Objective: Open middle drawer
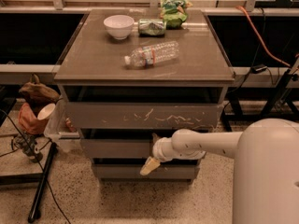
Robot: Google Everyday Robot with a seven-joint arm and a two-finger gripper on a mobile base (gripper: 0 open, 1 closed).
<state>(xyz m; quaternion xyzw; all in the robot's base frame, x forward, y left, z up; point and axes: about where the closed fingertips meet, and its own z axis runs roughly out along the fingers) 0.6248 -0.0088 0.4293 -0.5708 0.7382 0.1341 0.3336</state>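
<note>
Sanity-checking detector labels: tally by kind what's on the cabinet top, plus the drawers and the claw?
Bowl: 1
Can: 1
Green bag: 1
Plastic bottle: 1
Drawers: 3 (top drawer, middle drawer, bottom drawer)
Claw, at the middle drawer's front: 1
Total: 8
</note>
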